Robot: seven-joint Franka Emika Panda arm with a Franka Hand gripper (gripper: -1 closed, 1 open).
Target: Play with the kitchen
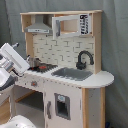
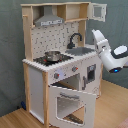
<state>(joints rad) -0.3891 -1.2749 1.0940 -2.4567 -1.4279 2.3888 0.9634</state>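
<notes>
The kitchen (image 1: 70, 95) is a tall toy of white panels and light wood. It has a range hood (image 1: 38, 27), a black faucet (image 1: 84, 59), a grey sink (image 1: 72, 74) and a steel pot (image 1: 34, 62) on the hob. In the second exterior view the oven door (image 2: 72, 102) hangs open below the hob with the pot (image 2: 52, 56). My gripper (image 2: 95, 33) is held in the air in front of the kitchen, at about faucet (image 2: 75, 39) height, touching nothing. In the first exterior view my white arm (image 1: 14, 59) fills the first exterior view's left edge.
An upper cabinet door (image 2: 99, 11) stands open at the top of the second exterior view's right. A grey curtain (image 1: 116, 45) hangs behind the kitchen. Wooden floor (image 2: 112, 107) lies in front of it.
</notes>
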